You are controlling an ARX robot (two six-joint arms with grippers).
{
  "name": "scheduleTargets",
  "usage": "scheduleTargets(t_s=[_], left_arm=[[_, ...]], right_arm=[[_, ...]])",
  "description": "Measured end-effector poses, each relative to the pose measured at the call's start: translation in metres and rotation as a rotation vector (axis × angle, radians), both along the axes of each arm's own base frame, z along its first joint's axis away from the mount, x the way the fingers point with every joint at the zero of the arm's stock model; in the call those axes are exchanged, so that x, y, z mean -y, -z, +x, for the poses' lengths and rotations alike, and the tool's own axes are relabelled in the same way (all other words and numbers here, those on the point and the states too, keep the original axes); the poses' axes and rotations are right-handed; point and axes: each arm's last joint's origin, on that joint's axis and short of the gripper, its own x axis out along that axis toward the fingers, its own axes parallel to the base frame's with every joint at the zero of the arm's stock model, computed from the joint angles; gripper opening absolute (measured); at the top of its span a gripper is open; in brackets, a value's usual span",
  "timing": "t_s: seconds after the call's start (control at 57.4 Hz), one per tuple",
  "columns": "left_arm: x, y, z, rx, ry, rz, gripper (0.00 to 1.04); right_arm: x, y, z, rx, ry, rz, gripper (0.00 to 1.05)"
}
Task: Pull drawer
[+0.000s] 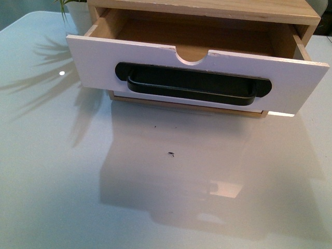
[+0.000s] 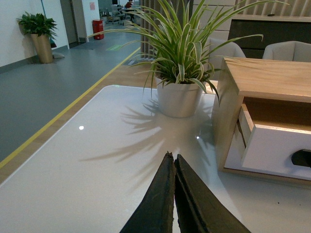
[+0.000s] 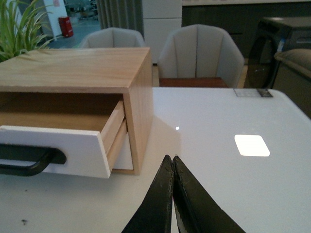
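I see the drawer (image 1: 197,70) standing well open out of the light-wood cabinet (image 1: 207,8) on the white worktop (image 1: 104,197). Its white front juts forward and its black handle (image 1: 192,85) runs under the half-round notch. The inside I can see is bare wood.

Neither gripper shows in the front view. On the left wrist camera the left gripper (image 2: 173,156) is clenched, fingers pressed together on nothing. It is well apart from the drawer, off the cabinet's side where the potted plant (image 2: 181,58) stands. On the right wrist camera the right gripper (image 3: 172,158) is likewise clenched and empty, off the cabinet's other side, clear of the handle.

A small reddish sign (image 2: 92,6) on the far wall is too blurred to read.
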Motion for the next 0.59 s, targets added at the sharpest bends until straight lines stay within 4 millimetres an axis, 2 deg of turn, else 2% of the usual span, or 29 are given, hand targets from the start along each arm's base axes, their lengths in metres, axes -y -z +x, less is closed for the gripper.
scheduleTargets(t_s=[0.139,0.592], left_arm=[[0.0,0.003,-0.011,-0.011,0.0,0.0,0.03],[0.0,0.003,-0.011,-0.005,0.0,0.0,0.03]], right_arm=[[0.0,0.002,-0.011,0.001,0.0,0.0,0.02],[0.0,0.002,-0.012,0.006,0.0,0.0,0.02]])
